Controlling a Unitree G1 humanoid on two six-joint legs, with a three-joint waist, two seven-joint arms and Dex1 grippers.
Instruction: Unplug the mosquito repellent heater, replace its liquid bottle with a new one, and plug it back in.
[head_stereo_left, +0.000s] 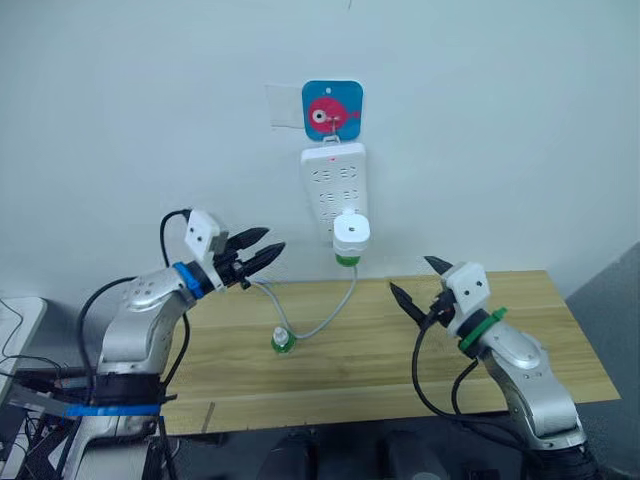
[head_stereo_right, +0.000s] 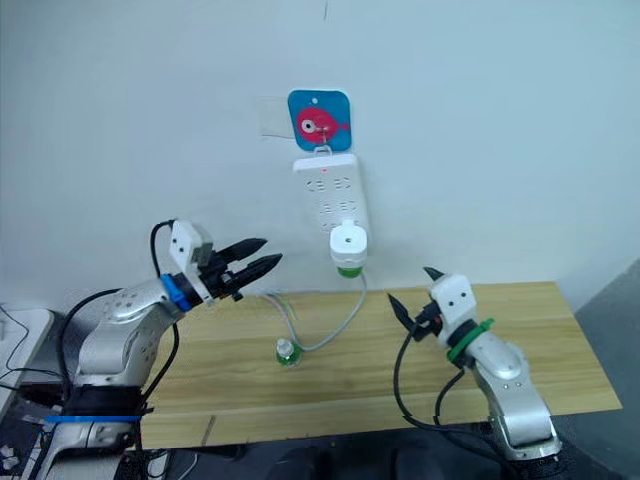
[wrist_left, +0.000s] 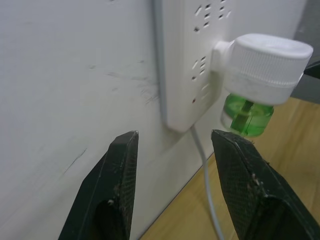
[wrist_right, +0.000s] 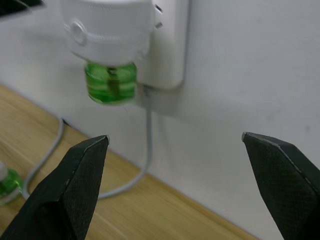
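Light wooden table (head_stereo_left: 520, 340) bare at 3 o'clock | long white wall power strip (head_stereo_left: 333, 190), grey cable (head_stereo_left: 335, 310) | left gripper (head_stereo_left: 262, 250) at 9, jaws narrowly parted, empty | right gripper (head_stereo_left: 415, 281) at 4, jaws wide, empty | small white rounded mosquito repellent heater (head_stereo_left: 351, 236) plugged in, green liquid bottle (wrist_left: 246, 116) beneath | spare green bottle (head_stereo_left: 283, 341) at 6, beside cable.

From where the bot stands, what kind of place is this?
Probably a lab test bench rather than a home: a bare wooden table against a plain wall, a power strip hung on it with the mosquito repellent heater plugged in, and a spare green bottle on the table.
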